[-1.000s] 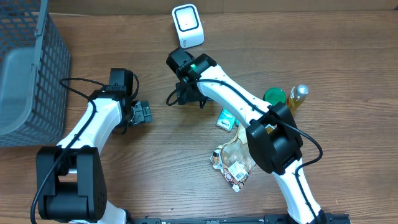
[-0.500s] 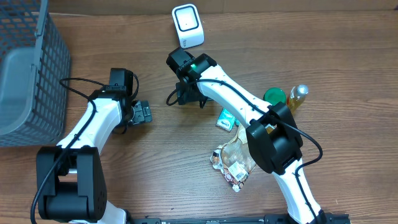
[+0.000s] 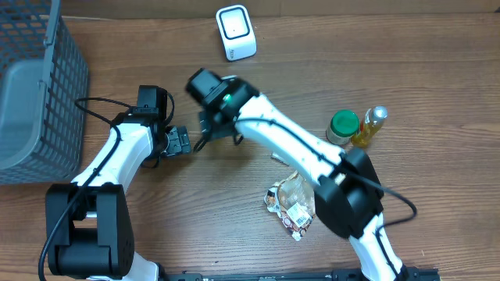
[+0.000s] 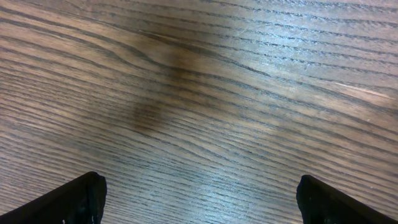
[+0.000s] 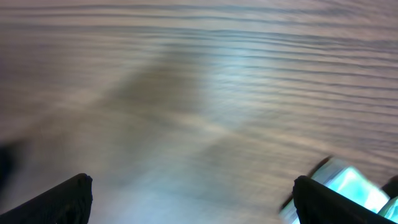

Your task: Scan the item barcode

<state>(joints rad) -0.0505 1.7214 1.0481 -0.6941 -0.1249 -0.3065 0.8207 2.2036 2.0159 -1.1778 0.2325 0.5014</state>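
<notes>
The white barcode scanner [image 3: 236, 33] stands at the back of the table. A crumpled snack packet [image 3: 293, 204], a green-lidded jar [image 3: 344, 125] and a yellow bottle [image 3: 372, 125] lie to the right. My right gripper [image 3: 219, 134] hangs open over bare wood left of centre, holding nothing. In the blurred right wrist view, the gripper [image 5: 193, 199] has a teal packet [image 5: 351, 183] at its right fingertip's edge. My left gripper [image 3: 178, 142] is open just left of the right one; the left wrist view [image 4: 199, 199] shows only wood between its fingers.
A grey mesh basket [image 3: 31, 101] fills the far left. The right arm stretches diagonally across the table's middle, covering the spot where the teal packet lies in the overhead view.
The right arm has swung left and slightly forward, away from the scanner and toward the left gripper. The left arm has not moved. Both grippers stay open.
</notes>
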